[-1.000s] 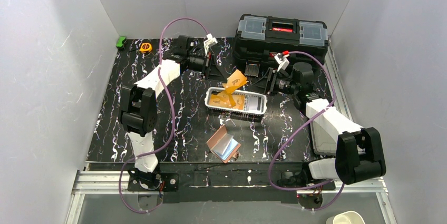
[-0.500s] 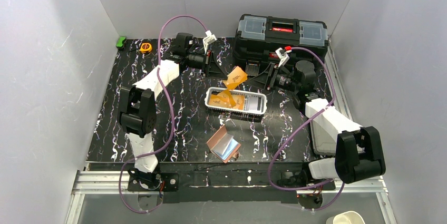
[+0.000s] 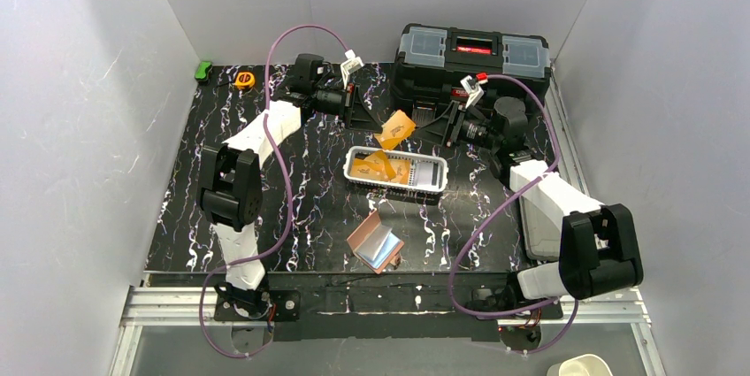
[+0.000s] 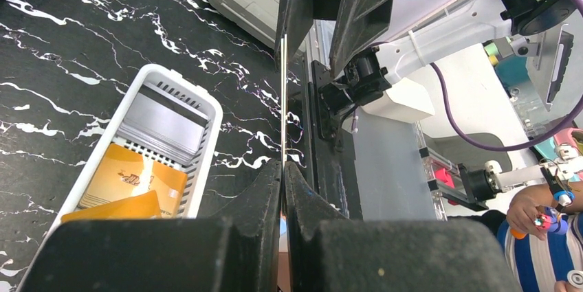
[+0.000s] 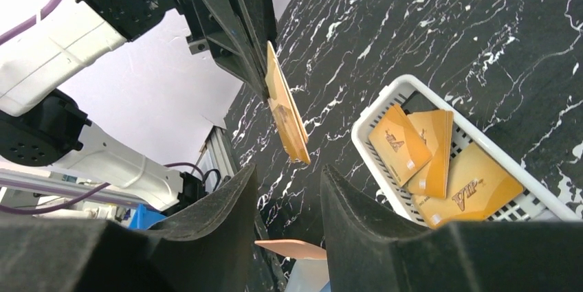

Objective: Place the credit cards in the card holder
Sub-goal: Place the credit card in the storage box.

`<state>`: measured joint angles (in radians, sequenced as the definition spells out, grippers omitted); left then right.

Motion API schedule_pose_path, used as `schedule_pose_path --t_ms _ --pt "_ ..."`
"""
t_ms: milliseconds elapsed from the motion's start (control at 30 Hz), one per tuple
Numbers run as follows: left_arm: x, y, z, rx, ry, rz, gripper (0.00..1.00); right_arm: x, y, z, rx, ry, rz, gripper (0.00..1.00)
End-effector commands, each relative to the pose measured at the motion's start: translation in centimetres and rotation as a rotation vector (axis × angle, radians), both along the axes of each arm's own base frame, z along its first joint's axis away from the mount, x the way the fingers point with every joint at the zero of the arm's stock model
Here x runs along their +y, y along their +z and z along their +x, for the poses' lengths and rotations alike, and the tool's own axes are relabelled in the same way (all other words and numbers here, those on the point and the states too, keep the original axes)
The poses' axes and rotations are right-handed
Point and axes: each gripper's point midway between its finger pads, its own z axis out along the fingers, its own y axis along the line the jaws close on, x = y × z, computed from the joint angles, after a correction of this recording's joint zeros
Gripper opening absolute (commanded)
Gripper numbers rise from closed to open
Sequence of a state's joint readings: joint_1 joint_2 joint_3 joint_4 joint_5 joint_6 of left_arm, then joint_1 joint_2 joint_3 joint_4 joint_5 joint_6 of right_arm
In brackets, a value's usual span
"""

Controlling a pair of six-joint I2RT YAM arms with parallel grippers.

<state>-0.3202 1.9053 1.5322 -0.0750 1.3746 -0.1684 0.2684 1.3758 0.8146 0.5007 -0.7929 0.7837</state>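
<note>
r gripper (image 5: 289, 172) moved nearer orange card (image 5: 285, 110), jaws apart; l gripper (image 4: 283, 168) clamps card.

The card holder (image 5: 292, 249) is lying open in front of the white basket.

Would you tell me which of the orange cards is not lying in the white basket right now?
The orange card pinched in the left gripper, held up in the air; the other orange cards lie inside the white basket.
</note>
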Motion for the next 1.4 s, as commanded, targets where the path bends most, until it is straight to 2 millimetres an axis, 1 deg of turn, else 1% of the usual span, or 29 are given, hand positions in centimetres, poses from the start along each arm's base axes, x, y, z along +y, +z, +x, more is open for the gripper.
schedule_pose_path --t_ms 0,467,633,767,967,1233,1367 --pt "0.3 3.0 -1.1 -0.070 -0.009 -0.031 0.00 0.4 3.6 0.7 -0.122 0.024 0.038 0.45" --pt "0.1 3.0 -0.7 -0.072 0.003 -0.029 0.00 0.8 3.5 0.4 -0.103 0.046 0.043 0.40" --pt "0.1 2.8 -0.6 -0.072 0.009 -0.026 0.00 1.0 3.9 0.0 -0.120 0.055 0.041 0.40" --pt "0.1 2.8 -0.5 -0.072 0.012 -0.024 0.00 1.5 4.4 -0.1 -0.135 0.068 0.034 0.39" --pt "0.1 2.8 -0.5 -0.075 0.012 -0.023 0.00 2.3 4.3 -0.3 -0.141 0.082 0.022 0.39" --pt "0.2 2.8 -0.6 -0.074 0.010 -0.022 0.00 3.1 4.1 0.4 -0.137 0.087 0.017 0.39" --pt "0.2 2.8 -0.8 -0.073 0.006 -0.023 0.00 3.7 4.4 0.6 -0.144 0.101 0.019 0.38"
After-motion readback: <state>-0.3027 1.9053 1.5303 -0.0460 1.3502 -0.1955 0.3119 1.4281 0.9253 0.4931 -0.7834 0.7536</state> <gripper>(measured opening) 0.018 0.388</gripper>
